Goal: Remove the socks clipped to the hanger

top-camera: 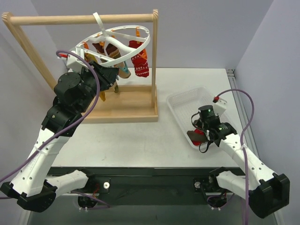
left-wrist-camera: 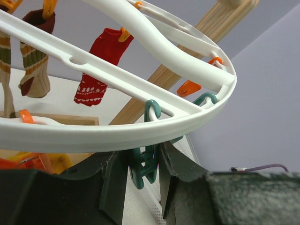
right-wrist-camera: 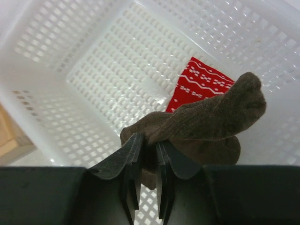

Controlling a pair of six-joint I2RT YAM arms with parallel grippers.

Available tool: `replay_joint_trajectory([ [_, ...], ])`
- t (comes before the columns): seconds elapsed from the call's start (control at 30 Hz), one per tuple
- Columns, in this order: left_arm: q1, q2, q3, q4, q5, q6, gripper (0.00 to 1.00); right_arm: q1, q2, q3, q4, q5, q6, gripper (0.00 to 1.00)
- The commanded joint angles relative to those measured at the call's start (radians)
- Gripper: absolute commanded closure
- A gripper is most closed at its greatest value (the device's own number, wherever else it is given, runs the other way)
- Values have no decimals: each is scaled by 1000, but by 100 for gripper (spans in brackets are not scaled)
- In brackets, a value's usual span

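White plastic hanger is hooked over the top bar of the wooden rack at the back left of the table. It's hanging pretty tilted, left side lower. A bunch of socks are clipped under it. I can make out a red sock with a white pattern on the right side and a brown-and-cream striped sock further round. There's also something yellow-orange low on the left that I can't sort out because the arm is in the way.

So the left gripper is up under the near rim of the ring, jaws narrow and pinched on a teal clip that dangles off that rim. An orange clip sits a bit further round the ring.

Over on the right, the white mesh basket lies on the table, well apart from the rack. The right gripper is down inside it, jaws nearly together with the edge of a brown sock caught between them. The rest of that sock bunches up just past the fingers, partly over 1 red patterned sock lying flat on the basket floor.
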Motion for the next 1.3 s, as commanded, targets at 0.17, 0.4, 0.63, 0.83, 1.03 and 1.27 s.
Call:
replay_joint_trajectory([
  [0.17,6,3,-25,135,106,-28,81,0,68,63,-103,-18,-28,42],
  [0.4,6,6,-32,148,131,-34,81,205,190,209,-89,78,-105,31],
  [0.63,4,-1,-31,138,131,-22,80,462,379,386,168,101,-237,30],
  [0.83,4,-8,-37,134,146,-31,77,541,434,340,689,-171,-289,30],
  [1.03,4,-11,-32,128,170,-51,76,595,607,542,814,-313,-381,29],
  [1.27,4,-25,-26,111,172,-57,76,655,744,640,1019,-305,-478,27],
])
